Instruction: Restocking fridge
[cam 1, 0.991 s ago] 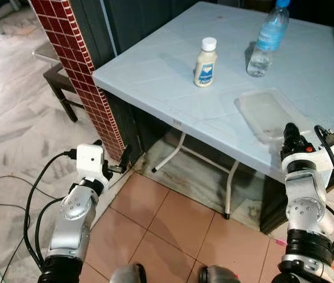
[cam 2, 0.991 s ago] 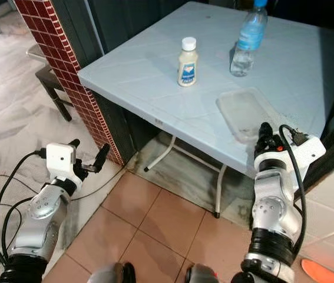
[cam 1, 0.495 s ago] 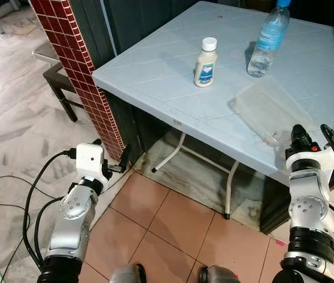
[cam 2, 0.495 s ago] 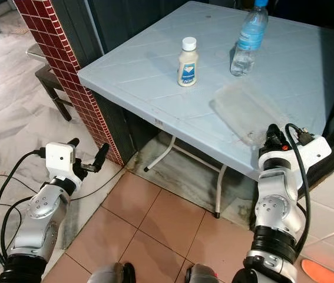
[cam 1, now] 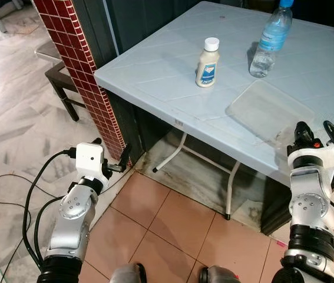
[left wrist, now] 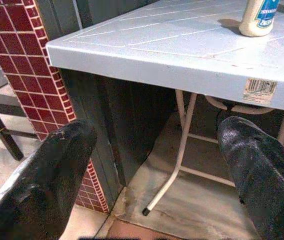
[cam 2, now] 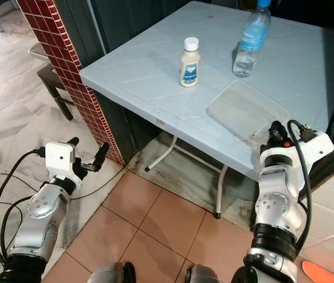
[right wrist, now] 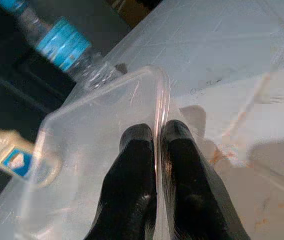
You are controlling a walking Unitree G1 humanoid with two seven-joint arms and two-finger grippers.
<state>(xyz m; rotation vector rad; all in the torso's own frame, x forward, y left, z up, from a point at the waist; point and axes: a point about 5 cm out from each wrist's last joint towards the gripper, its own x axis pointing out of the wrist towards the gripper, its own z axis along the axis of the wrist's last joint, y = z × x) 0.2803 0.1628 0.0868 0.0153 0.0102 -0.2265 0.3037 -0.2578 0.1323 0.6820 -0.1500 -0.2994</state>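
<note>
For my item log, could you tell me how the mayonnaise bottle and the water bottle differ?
The mayonnaise bottle is shorter, opaque cream with a white cap; the water bottle is taller, clear with a blue cap and light-blue label. The mayonnaise bottle stands nearer the table's front edge. Both stand upright and capped.

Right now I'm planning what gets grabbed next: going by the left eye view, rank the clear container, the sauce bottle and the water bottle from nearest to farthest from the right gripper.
1. Clear container: pinched by its rim in the right gripper, at the table's near edge.
2. Water bottle: standing behind the container, farther back on the table.
3. Sauce bottle: standing toward the robot's left, mid-table; farthest, though not by much.
</note>
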